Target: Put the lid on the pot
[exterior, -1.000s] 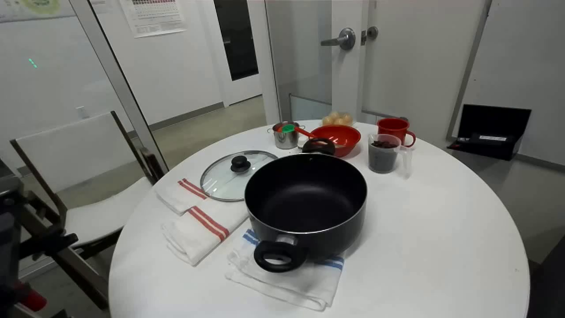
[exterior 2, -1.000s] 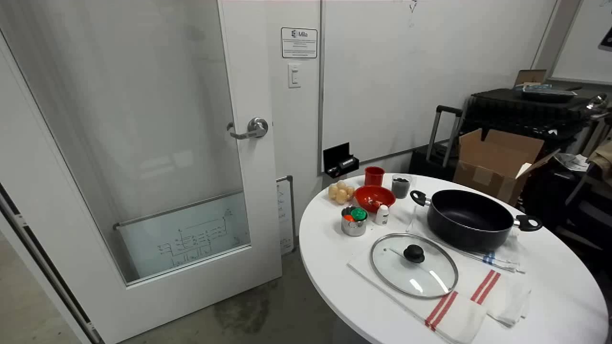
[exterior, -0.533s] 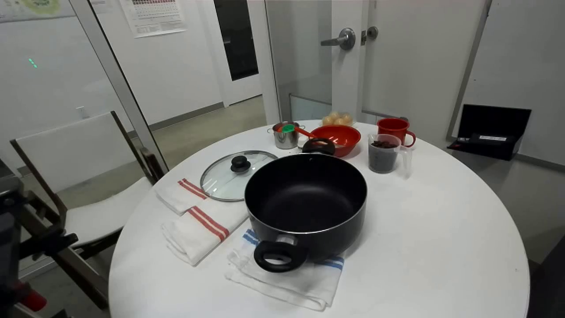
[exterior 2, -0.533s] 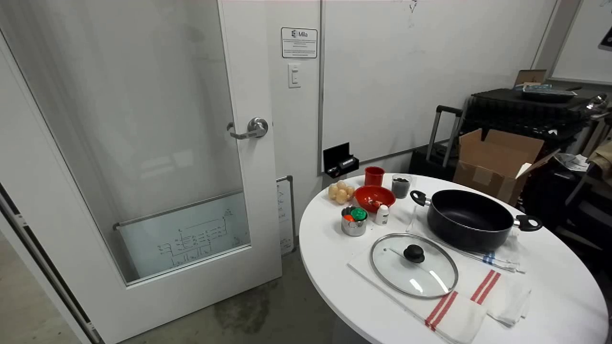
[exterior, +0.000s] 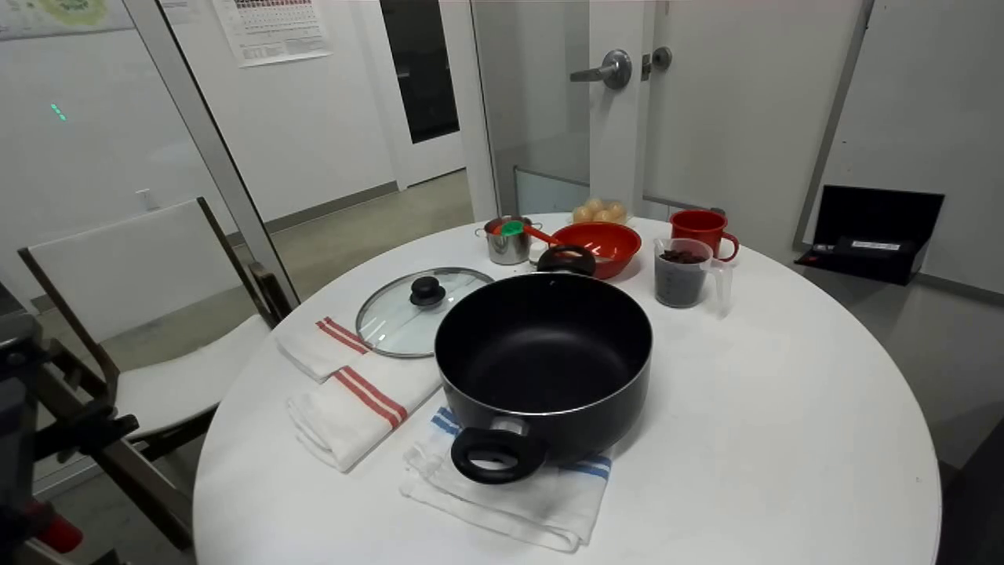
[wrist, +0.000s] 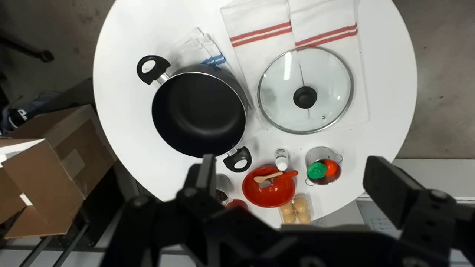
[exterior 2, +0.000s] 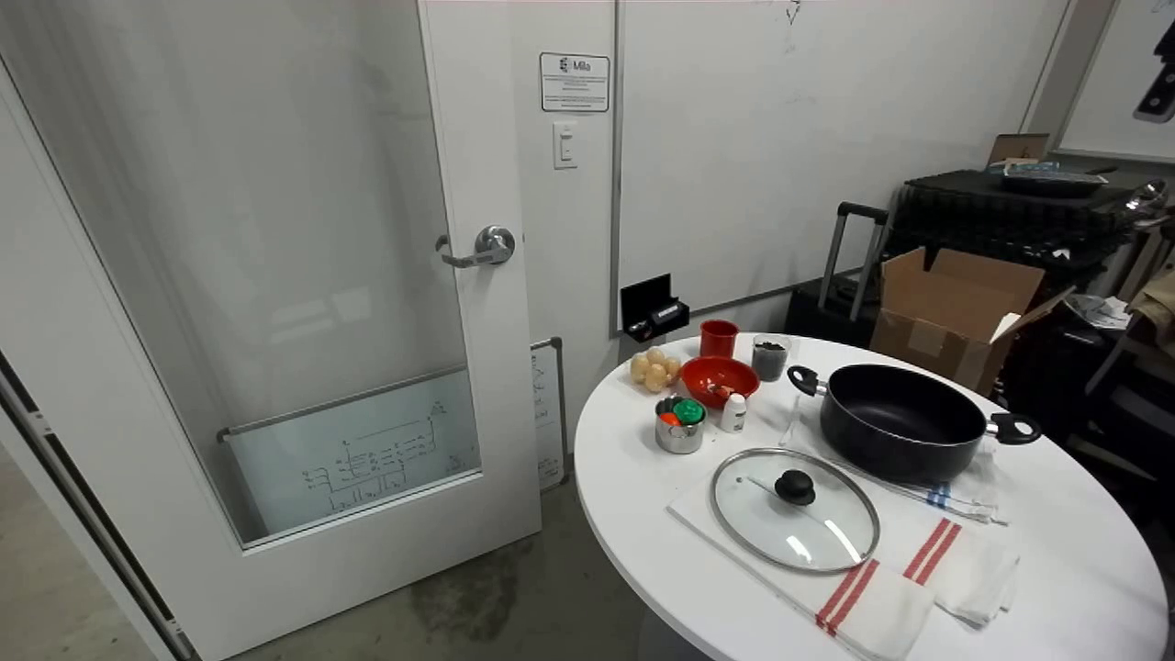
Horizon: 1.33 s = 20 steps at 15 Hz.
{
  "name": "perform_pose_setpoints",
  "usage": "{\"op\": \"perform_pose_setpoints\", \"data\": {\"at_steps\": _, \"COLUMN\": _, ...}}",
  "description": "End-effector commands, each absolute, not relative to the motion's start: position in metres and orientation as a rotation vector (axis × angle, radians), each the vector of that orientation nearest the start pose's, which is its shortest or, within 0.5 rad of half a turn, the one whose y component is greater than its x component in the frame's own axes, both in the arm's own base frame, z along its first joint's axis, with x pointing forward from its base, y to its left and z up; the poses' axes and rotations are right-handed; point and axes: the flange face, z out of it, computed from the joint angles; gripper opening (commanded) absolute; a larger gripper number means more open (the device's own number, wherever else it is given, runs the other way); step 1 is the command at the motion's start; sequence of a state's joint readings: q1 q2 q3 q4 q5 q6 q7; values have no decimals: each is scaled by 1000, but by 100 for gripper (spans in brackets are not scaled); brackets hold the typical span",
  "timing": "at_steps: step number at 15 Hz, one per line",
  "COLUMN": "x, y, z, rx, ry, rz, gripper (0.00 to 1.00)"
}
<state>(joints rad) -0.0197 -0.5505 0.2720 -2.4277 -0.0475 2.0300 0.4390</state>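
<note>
The lid (exterior: 398, 316), round clear glass with a metal rim and black knob, lies knob up on the red-striped white towels. It also shows beside the pot in an exterior view (exterior 2: 795, 488) and in the wrist view (wrist: 305, 98). The wide black pot (exterior: 541, 353) stands uncovered and empty, partly on a blue-striped towel; it also shows in an exterior view (exterior 2: 904, 431) and in the wrist view (wrist: 198, 115). My gripper (wrist: 292, 163) is open and empty, high above the table, fingers wide apart. A dark gripper part also shows at the top right of an exterior view (exterior 2: 1155, 96).
Near the pot and lid stand a red bowl (wrist: 269, 191) with utensils, a small steel pot (wrist: 321, 154), a white bottle (wrist: 282, 159), a measuring cup (exterior: 681, 278), a red mug (exterior: 700, 227) and eggs (exterior 2: 654, 369). The round white table (exterior: 784, 439) has a curved edge.
The dark gripper part at the top right of an exterior view has come lower and further into view. The lid, pot and other objects have not moved.
</note>
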Motion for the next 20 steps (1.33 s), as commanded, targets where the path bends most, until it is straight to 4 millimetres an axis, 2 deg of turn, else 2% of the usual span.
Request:
{"op": "perform_pose_setpoints", "data": {"at_steps": 1, "x": 420, "y": 100, "z": 480, "rx": -3239, "ry": 228, "rz": -187, "gripper": 100}}
{"op": "perform_pose_setpoints", "data": {"at_steps": 7, "x": 472, "y": 100, "z": 402, "rx": -3207, "ry": -3, "rz": 92, "gripper": 100}}
{"op": "perform_pose_setpoints", "data": {"at_steps": 12, "x": 516, "y": 109, "z": 322, "rx": -3165, "ry": -178, "rz": 340, "gripper": 100}}
{"op": "perform_pose_setpoints", "data": {"at_steps": 16, "x": 545, "y": 111, "z": 260, "rx": -3108, "ry": -286, "rz": 523, "gripper": 100}}
{"op": "perform_pose_setpoints", "data": {"at_steps": 20, "x": 571, "y": 114, "z": 209, "rx": -3044, "ry": -410, "rz": 651, "gripper": 100}}
